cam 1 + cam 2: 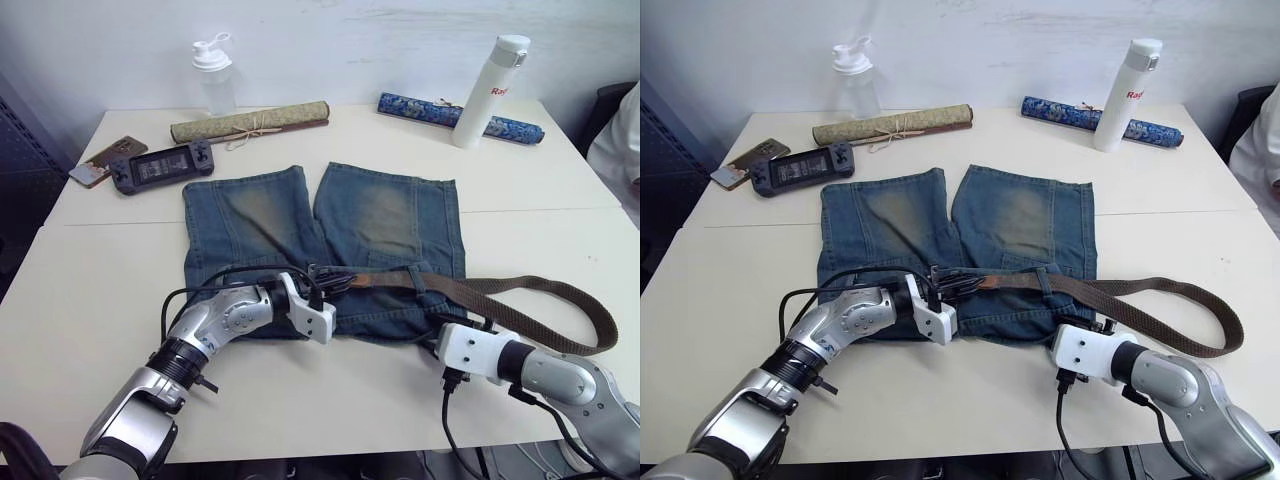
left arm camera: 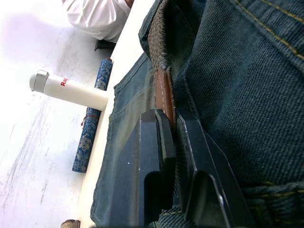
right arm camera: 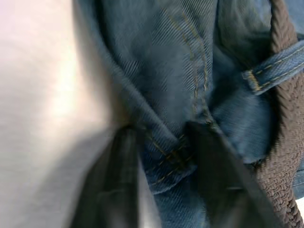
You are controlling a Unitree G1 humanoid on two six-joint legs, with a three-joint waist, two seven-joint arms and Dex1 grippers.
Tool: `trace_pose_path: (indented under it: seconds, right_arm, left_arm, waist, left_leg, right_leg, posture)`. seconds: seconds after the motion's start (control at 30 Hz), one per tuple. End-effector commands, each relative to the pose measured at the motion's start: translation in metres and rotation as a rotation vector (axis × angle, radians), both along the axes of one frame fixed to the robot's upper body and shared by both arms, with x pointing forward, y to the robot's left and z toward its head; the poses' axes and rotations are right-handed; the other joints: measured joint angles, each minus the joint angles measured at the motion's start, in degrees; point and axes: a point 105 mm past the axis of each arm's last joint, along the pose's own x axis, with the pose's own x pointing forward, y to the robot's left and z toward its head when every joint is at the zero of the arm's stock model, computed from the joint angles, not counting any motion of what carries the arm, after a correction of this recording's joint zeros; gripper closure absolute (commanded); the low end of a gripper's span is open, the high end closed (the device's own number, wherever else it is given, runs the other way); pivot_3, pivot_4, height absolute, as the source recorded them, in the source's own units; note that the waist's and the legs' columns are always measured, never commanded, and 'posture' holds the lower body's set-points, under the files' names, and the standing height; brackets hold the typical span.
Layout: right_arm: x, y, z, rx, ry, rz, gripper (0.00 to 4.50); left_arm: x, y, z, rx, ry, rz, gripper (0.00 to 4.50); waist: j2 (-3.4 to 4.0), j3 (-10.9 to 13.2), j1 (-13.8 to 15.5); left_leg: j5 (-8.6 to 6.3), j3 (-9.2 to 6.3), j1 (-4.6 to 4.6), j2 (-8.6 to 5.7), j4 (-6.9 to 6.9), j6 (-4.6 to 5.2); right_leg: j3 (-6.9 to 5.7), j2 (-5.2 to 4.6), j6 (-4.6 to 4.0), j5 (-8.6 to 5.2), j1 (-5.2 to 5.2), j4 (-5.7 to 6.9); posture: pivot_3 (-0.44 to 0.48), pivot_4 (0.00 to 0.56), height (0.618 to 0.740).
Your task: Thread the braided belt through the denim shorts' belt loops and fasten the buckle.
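The denim shorts (image 1: 260, 215) lie flat on the white table, waistband toward me. The braided belt (image 1: 545, 300) runs along the waistband under a belt loop (image 1: 421, 277), then curls in a long loop on the table to the right. My left gripper (image 1: 335, 282) is shut on the belt's brown leather tip (image 2: 164, 92) at the middle of the waistband. My right gripper (image 3: 161, 130) is closing on a fold of the waistband's right end, beside another belt loop (image 3: 275, 66) with the belt under it. The buckle is hidden.
Along the table's back edge stand a clear shaker bottle (image 1: 212, 75), a rolled tan mat (image 1: 250, 122), a blue patterned roll (image 1: 455, 115) and a white flask (image 1: 490, 90). A handheld game console (image 1: 160, 165) and phone (image 1: 100, 160) lie back left. A person in white (image 1: 620, 135) sits at the right.
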Motion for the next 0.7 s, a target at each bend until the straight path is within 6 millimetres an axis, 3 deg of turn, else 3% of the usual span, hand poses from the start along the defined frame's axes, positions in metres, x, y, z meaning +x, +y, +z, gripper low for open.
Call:
trace_pose_path:
  seconds: [0.03, 0.17, 0.4, 0.7]
  right_arm:
    - [0.006, -0.008, -0.003, -0.024, -0.015, -0.049, 4.49]
    - [0.008, -0.011, -0.001, -0.019, -0.034, -0.067, 4.49]
    - [0.012, -0.052, 0.006, -0.074, -0.051, -0.191, 4.49]
    - [0.016, -0.058, 0.003, -0.047, -0.039, -0.242, 4.49]
  left_arm:
    - [-0.005, 0.003, -0.017, 0.037, 0.051, 0.001, 4.50]
    - [-0.006, 0.006, -0.013, 0.052, -0.007, 0.004, 4.50]
    - [-0.007, 0.027, 0.004, 0.062, -0.116, 0.071, 4.50]
    - [-0.004, 0.044, 0.018, 0.067, -0.212, 0.149, 4.50]
  waist:
    - [-0.01, 0.0, 0.0]
    - [-0.03, 0.0, -0.1]
    - [-0.03, 0.0, 0.2]
    - [-0.02, 0.0, 0.6]
  left_leg:
    - [0.00, 0.00, 0.00, 0.00, 0.01, 0.00]
    - [0.00, 0.00, 0.00, 0.01, 0.05, 0.00]
    - [-0.01, 0.00, -0.02, -0.02, 0.09, 0.02]
    - [-0.09, -0.07, -0.10, -0.08, 0.29, 0.16]
  right_leg:
    - [0.01, 0.00, 0.00, 0.00, 0.00, 0.01]
    - [0.00, 0.01, 0.00, 0.00, 0.00, 0.06]
    - [0.01, -0.01, 0.00, 0.00, -0.02, 0.16]
    - [-0.04, -0.11, 0.01, -0.01, 0.00, 0.26]
  posture:
    - [0.000, 0.150, 0.717]
    - [0.000, 0.150, 0.717]
    - [0.000, 0.150, 0.717]
    - [0.000, 0.150, 0.717]
